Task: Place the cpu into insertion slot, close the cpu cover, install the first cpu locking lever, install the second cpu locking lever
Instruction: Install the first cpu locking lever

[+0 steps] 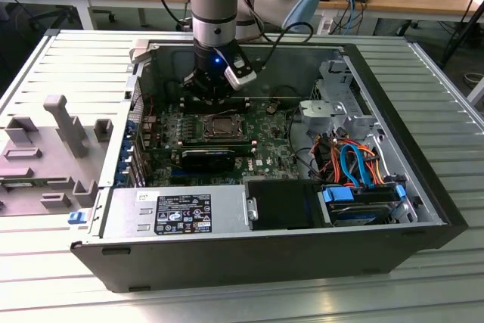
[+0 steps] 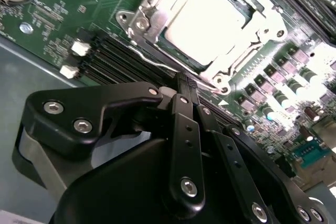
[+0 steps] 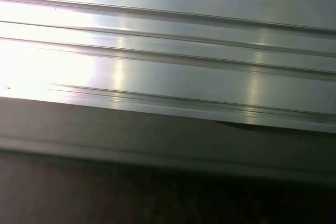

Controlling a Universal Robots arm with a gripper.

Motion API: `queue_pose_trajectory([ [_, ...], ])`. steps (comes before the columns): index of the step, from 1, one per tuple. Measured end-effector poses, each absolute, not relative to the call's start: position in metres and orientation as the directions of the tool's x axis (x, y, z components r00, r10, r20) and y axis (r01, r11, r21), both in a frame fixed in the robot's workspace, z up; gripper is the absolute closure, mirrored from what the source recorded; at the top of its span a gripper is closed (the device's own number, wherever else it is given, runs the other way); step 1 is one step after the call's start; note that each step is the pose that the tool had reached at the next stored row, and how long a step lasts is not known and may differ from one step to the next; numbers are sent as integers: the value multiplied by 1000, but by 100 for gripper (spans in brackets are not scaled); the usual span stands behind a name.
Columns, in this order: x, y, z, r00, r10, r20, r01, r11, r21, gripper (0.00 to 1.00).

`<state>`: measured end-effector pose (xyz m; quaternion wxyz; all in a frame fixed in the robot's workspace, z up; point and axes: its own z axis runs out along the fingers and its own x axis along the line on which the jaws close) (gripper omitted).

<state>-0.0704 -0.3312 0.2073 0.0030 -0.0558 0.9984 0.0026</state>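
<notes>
The cpu (image 2: 207,17) lies in the insertion slot (image 1: 221,126) on the green board, its silver top showing through the window of the cpu cover (image 2: 149,11). That cover lies flat over the chip. A thin wire lever (image 2: 152,59) runs along the socket side nearest my fingers. In the exterior view my gripper (image 1: 214,96) hangs inside the open computer case, just behind the socket. In the second wrist view my gripper (image 2: 188,85) is shut, with nothing seen between the black fingers (image 2: 181,108). Their tips sit close to the socket's edge, over the lever.
Long black memory slots (image 2: 105,56) run beside the socket. A black card (image 1: 208,159) and the power supply (image 1: 178,213) lie nearer the case front. A drive cage with coloured cables (image 1: 352,160) is at the exterior view's right. Grey fixtures (image 1: 64,122) stand on the ribbed table (image 3: 168,51).
</notes>
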Motion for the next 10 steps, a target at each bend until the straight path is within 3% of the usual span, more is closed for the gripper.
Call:
queue_pose_trajectory([
  [10,-52,-331,204,-993,-118,3,-118,993,6,89],
])
